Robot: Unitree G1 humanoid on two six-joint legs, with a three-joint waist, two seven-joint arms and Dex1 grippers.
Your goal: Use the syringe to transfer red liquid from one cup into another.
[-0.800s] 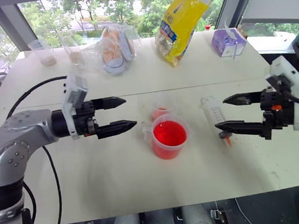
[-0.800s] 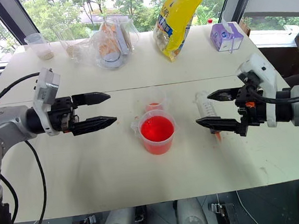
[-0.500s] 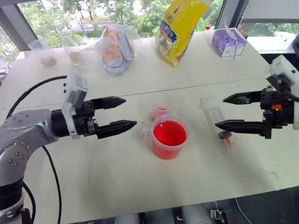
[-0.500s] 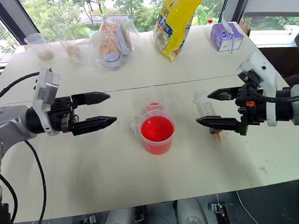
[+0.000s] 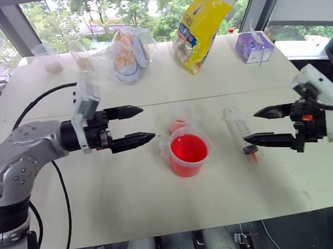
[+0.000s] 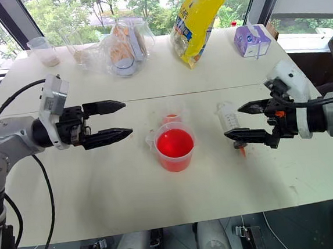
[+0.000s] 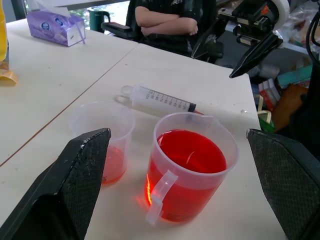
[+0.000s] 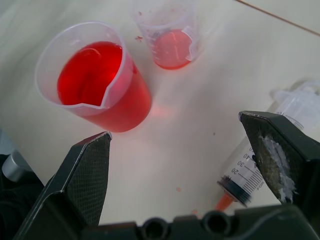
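Note:
The syringe [image 5: 239, 131] lies flat on the white table, its orange tip toward the front edge. My right gripper [image 5: 250, 127] hovers open just right of it, one finger over the barrel's near end, holding nothing. The larger beaker [image 5: 188, 153] of red liquid stands at the table's middle, and the small cup [image 5: 178, 125], with a little red liquid in its bottom, stands just behind it. My left gripper [image 5: 148, 124] is open and empty, level, pointing at the cups from the left. The right wrist view looks down on the beaker [image 8: 95, 80], the small cup [image 8: 170, 45] and the syringe [image 8: 260, 160].
At the back of the table stand a yellow bag [image 5: 204, 22], a purple tissue box [image 5: 254, 47], a clear plastic bag of items [image 5: 128, 55] and clear cups [image 5: 48, 58]. A person with folded arms [image 7: 167, 22] sits beyond the table's right end.
My right gripper has drawn back a little to the right, uncovering more of the syringe. The left gripper has edged slightly toward the cups. Cups and syringe stay put.

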